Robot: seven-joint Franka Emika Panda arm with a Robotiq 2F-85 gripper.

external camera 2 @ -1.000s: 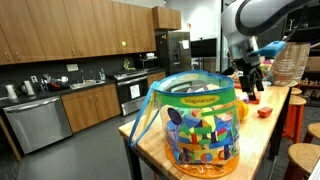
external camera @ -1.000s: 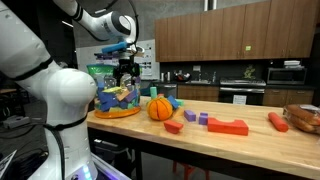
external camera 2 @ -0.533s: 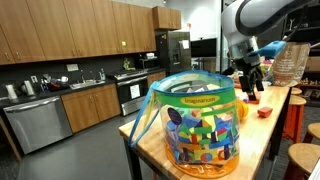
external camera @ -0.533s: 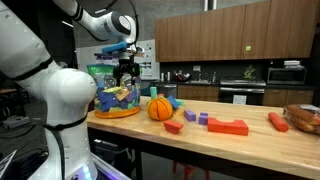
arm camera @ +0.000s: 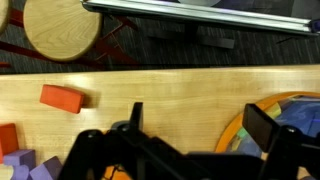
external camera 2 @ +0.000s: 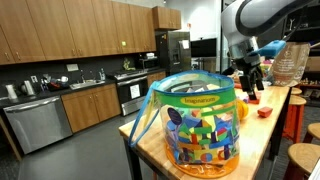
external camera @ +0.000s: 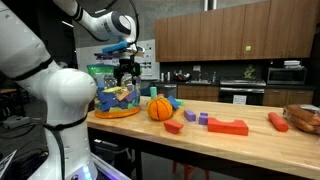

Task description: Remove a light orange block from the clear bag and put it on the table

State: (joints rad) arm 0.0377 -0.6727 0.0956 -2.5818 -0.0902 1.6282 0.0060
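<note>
The clear bag (external camera 2: 195,125) with a green band stands on the table (external camera: 250,112) and is full of blue and yellow toys; it also shows in an exterior view (external camera: 117,97). In the wrist view only its orange-rimmed edge (arm camera: 262,108) shows at the right. My gripper (arm camera: 200,125) is open and empty. It hangs above the bare wood just beside the bag, and shows in both exterior views (external camera: 126,70) (external camera 2: 248,85). I cannot pick out a light orange block in any view.
A ribbed orange ball (external camera: 160,108) sits next to the bag. Red-orange blocks (external camera: 228,126) (arm camera: 61,98) and purple blocks (external camera: 190,116) lie along the table. Wooden stools (arm camera: 60,28) (external camera 2: 302,155) stand beside the table. Kitchen cabinets are behind.
</note>
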